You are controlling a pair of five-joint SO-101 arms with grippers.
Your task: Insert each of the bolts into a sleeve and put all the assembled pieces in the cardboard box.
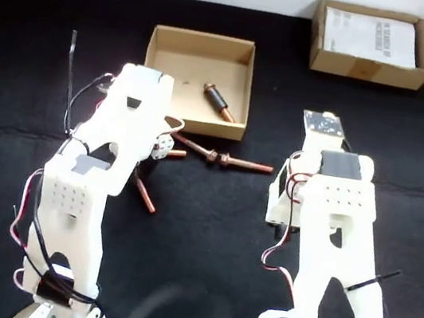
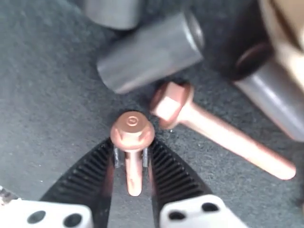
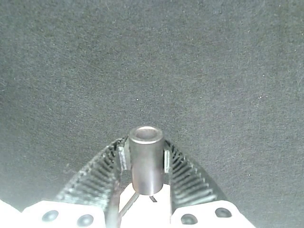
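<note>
Bolt (image 2: 132,130): pinched in your left gripper (image 2: 132,156), the ribbed fingers pressed onto the shank just behind the head. The head sits at the fingertips and the shank runs back between them toward the wrist.

Sleeve (image 3: 145,166): clamped in your right gripper (image 3: 145,148), open bore facing away from the wrist, with bare black mat (image 3: 152,57) beyond it.

Cardboard box (image 1: 183,62): ahead of the left gripper, with one assembled piece (image 1: 219,101) lying in it.

Clutter at the left tips: a loose bolt (image 2: 223,130) has its head just beside the held head; I cannot tell if they touch. A loose sleeve (image 2: 152,54) lies just past the tips.

Risks, as I judge them:
- Lifting the left gripper may drag or flick the loose bolt if the heads catch, rolling it out of easy reach.
- The free end of the shank sticks out clear of the fingers, so much of it is exposed to offer to the bore.
- The hold is narrow, on a round shank. Any side load at the sleeve mouth could pivot the bolt.
- Pushing in could slide the sleeve back through the right fingers.
</note>
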